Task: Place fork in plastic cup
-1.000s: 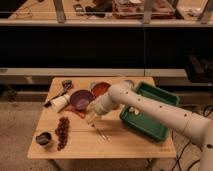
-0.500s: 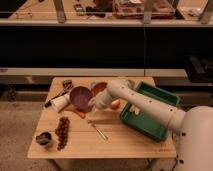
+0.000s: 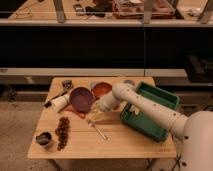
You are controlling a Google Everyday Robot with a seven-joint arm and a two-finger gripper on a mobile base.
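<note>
No writing, label or number can be read, so far as this dim view allows, on the green plastic tray, the white plastic cup, or the gripper low beside the thin silver metal fork.

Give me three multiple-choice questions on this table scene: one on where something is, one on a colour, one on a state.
1. The gripper hangs: A over the grapes; B just above the fork, near the purple bowl; C over the orange bowl.
2. The tray is: A blue; B green; C white.
3. The fork: A lies flat on the table; B stands in a cup; C sits in the tray.
Answers: B, the arm ends over the fork; B, its walls are green; A, it rests on the wood.
</note>
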